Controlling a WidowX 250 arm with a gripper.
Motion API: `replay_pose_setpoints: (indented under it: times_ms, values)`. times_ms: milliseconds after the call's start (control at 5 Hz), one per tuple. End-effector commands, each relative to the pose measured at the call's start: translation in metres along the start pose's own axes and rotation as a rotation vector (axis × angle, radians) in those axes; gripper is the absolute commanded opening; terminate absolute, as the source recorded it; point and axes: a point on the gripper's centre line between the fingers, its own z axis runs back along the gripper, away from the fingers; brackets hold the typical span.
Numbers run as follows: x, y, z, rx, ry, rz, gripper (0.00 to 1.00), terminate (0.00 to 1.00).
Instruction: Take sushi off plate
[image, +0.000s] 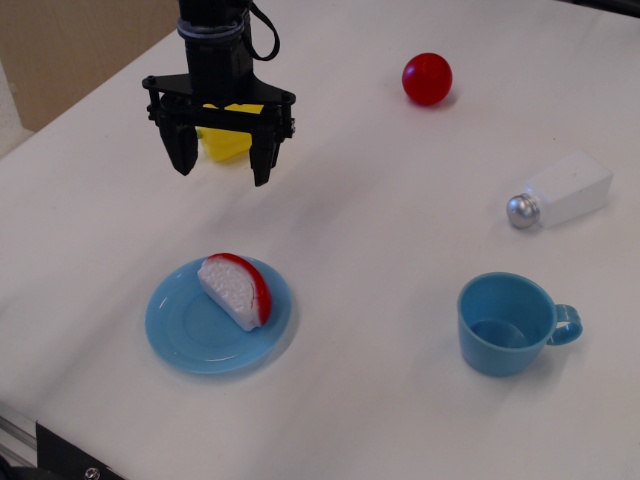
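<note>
The sushi (238, 289), a white bumpy rice block with a glossy red strip along its top edge, lies on the right part of the round light-blue plate (190, 335) near the table's front left. My black gripper (221, 171) hangs above the table behind the plate, well clear of the sushi. Its two fingers are spread apart and hold nothing.
A yellow object (226, 140) sits on the table behind the gripper, partly hidden by it. A red ball (427, 79) is at the back. A white salt shaker with a metal cap (560, 191) lies at the right. A light-blue cup (508, 323) stands at the front right.
</note>
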Motion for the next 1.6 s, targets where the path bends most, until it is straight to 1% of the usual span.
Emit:
replay_pose_setpoints:
  times_ms: [0,200,400,600,800,1000,1200,1400]
  values:
    - [0.000,0.000,0.000,0.000,0.000,0.000,1.00,0.00]
    - [-0.021,-0.006,0.008,-0.011,0.001,0.169,1.00,0.00]
    - [-0.042,-0.009,0.013,0.090,0.013,0.389,1.00,0.00]
    - [-0.057,-0.012,0.012,0.102,0.026,0.493,1.00,0.00]
    - [-0.066,-0.022,0.003,0.117,0.007,0.602,1.00,0.00]
    - [-0.072,-0.024,-0.008,0.092,-0.029,0.712,1.00,0.00]
    - [-0.075,-0.021,-0.017,0.056,-0.051,0.765,1.00,0.00]
    - [-0.076,-0.023,-0.020,0.029,-0.096,0.808,1.00,0.00]
